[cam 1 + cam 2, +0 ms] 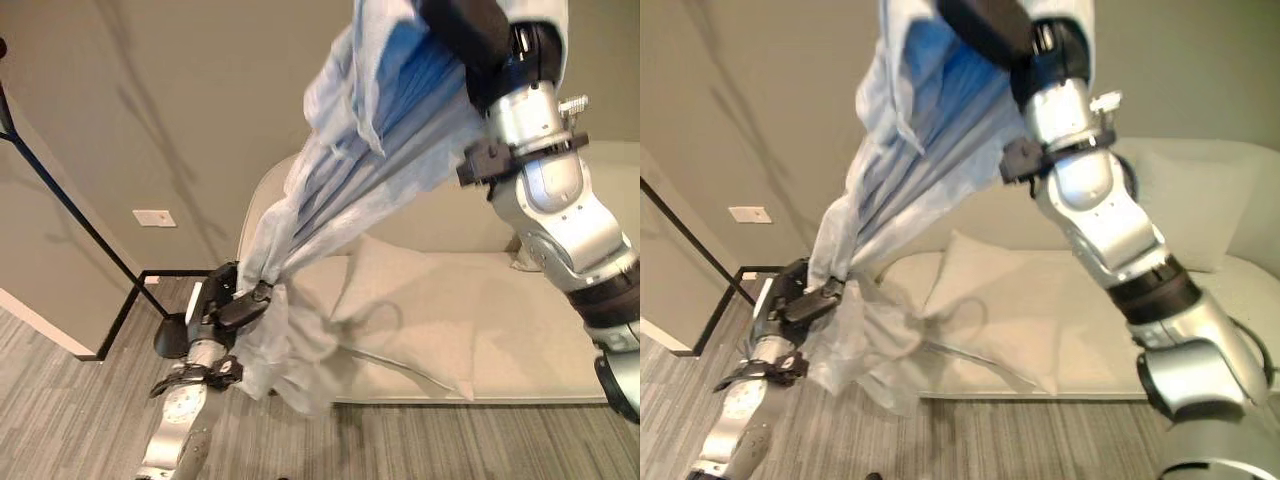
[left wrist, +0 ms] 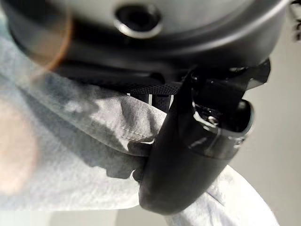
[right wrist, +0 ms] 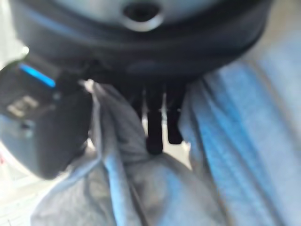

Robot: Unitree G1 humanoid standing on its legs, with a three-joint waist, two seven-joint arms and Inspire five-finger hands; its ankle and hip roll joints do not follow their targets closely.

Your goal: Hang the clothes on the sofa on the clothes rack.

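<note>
The pale blue garment [image 1: 380, 140] hangs stretched in the air between the two hands, running from 1 o'clock at the top of the left eye view down to 8 o'clock. It is lifted clear of the beige sofa [image 1: 500, 330], which stands behind it with a cushion [image 1: 410, 320] on its seat.

The right hand [image 1: 470, 30] is raised high at 1 o'clock. In the right wrist view its thumb [image 3: 51, 136] and dark fingers [image 3: 155, 122] are curled into bunched folds of the cloth, so it is gripping the upper end.

The left hand [image 1: 235, 300] sits low at 8 o'clock, just in front of the sofa's near arm. Its fingers are closed round a gathered twist of the garment, and the left wrist view shows the thumb [image 2: 188, 160] pressed over the fabric. A loose tail of cloth droops below this hand.

The black base and slanted pole of the clothes rack [image 1: 70, 210] stand at 9 o'clock, well apart from the garment.
</note>
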